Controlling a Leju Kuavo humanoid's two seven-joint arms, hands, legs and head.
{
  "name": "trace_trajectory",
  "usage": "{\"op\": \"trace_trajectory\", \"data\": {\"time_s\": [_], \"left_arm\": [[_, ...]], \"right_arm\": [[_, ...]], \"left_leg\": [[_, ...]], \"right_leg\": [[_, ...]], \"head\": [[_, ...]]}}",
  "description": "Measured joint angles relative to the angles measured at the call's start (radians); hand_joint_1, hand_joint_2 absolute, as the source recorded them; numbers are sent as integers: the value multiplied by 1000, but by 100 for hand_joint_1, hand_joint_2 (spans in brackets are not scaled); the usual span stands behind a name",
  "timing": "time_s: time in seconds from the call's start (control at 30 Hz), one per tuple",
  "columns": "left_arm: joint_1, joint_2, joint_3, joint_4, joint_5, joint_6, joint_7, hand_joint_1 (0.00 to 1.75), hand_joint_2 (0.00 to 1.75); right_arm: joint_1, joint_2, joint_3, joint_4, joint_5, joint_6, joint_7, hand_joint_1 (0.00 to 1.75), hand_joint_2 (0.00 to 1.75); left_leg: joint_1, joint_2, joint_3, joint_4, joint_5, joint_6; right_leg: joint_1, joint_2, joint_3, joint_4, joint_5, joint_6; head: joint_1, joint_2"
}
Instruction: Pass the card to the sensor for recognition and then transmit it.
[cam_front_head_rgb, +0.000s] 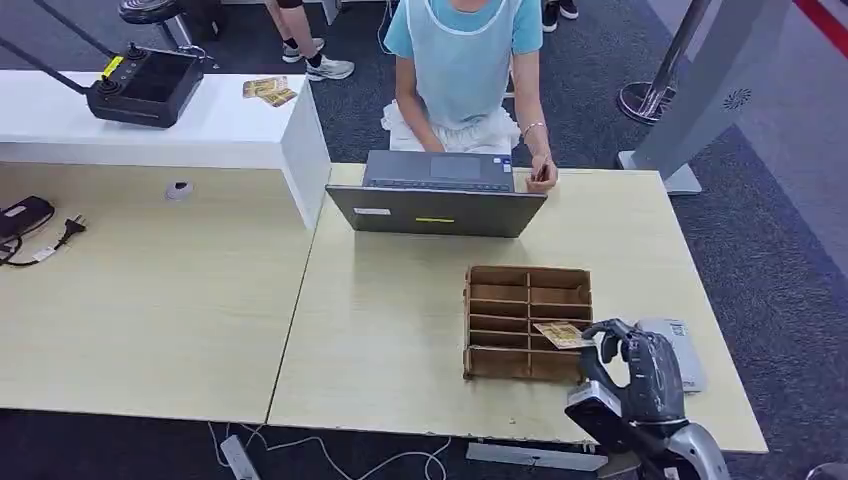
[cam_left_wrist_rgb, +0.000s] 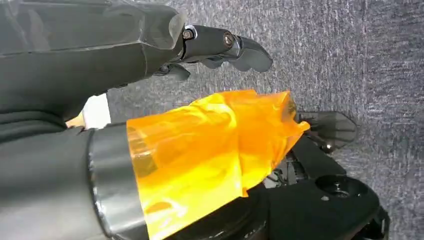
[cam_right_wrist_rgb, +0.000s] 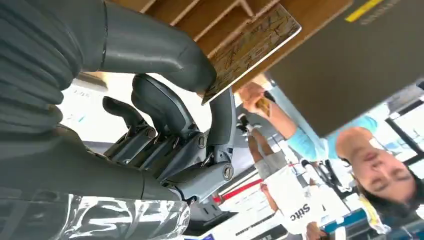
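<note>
My right hand (cam_front_head_rgb: 630, 360) is at the table's front right, pinching a yellowish patterned card (cam_front_head_rgb: 562, 335) between thumb and finger. The card juts out over the right side of a brown cardboard divider box (cam_front_head_rgb: 500, 320). In the right wrist view the card (cam_right_wrist_rgb: 252, 47) is clamped under the thick grey thumb (cam_right_wrist_rgb: 160, 47), with the box compartments behind it. A flat grey sensor pad (cam_front_head_rgb: 685, 350) lies on the table right beside my right hand. My left hand (cam_left_wrist_rgb: 220, 47) hangs over grey carpet, its dark fingers loosely apart and holding nothing.
A person in a light blue top (cam_front_head_rgb: 465, 50) sits at the far side behind an open laptop (cam_front_head_rgb: 437, 195), one hand at its corner. A white counter (cam_front_head_rgb: 230, 130) with a black controller (cam_front_head_rgb: 145, 85) and several cards (cam_front_head_rgb: 270, 90) stands at back left. A metal stand (cam_front_head_rgb: 700, 90) is at back right.
</note>
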Motion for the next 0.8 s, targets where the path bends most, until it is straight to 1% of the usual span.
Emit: {"op": "trace_trajectory", "data": {"time_s": [0.33,0.8], "left_arm": [[-7,-8,25,0,6,-1,-8,0,0],[-13,-6,25,0,-49,-17,-21,0,0]], "right_arm": [[-83,14,6,-24,-21,-2,-35,175,175],[-240,15,50,-24,-31,-3,-38,175,175]], "left_leg": [[0,0,0,0,0,0],[0,0,0,0,0,0]], "right_leg": [[0,0,0,0,0,0],[0,0,0,0,0,0]], "head": [[0,0],[0,0]]}}
